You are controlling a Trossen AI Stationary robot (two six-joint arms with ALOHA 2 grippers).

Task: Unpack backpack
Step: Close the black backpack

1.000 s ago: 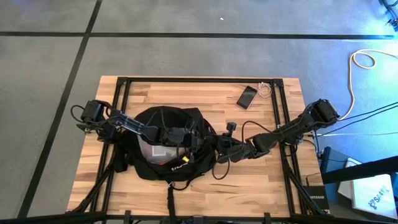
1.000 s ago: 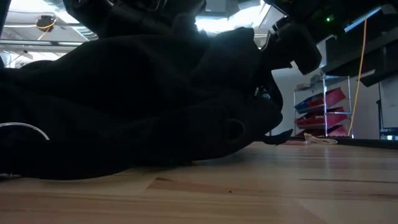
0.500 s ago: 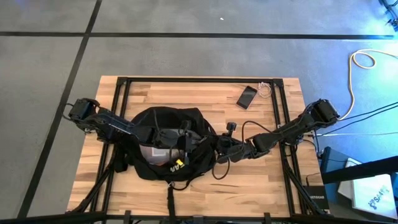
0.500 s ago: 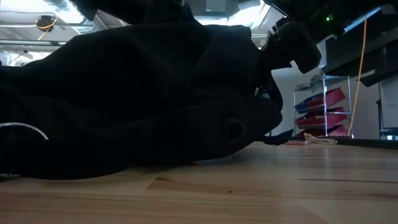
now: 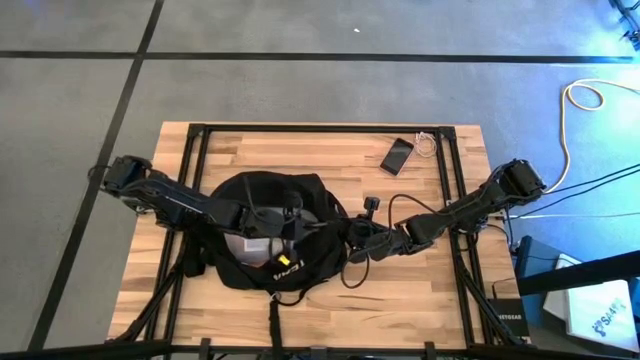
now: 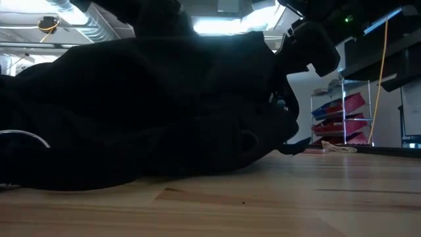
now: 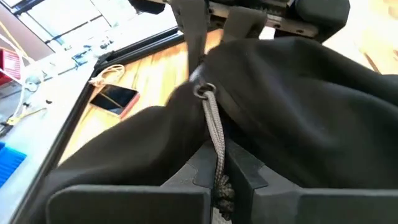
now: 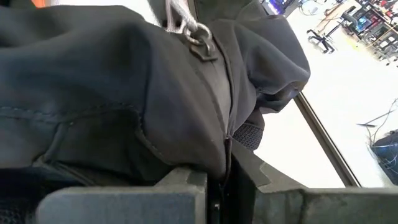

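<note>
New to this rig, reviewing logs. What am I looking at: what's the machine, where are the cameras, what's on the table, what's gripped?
Two dark robot arms work at a wooden table. One camera looks straight down, one sits at tabletop height, one rides each wrist. A black backpack lies mid-table; a phone lies near the far edge beside a coiled cable. The left gripper is shut on the grey zipper cord at the bag's opening. The right gripper is shut on the backpack's fabric at its right side.

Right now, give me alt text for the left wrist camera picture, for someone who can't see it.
The left gripper is shut on a grey zipper cord of the black backpack, whose fabric fills most of the picture. Beyond it, a phone lies on the wooden table.
</note>
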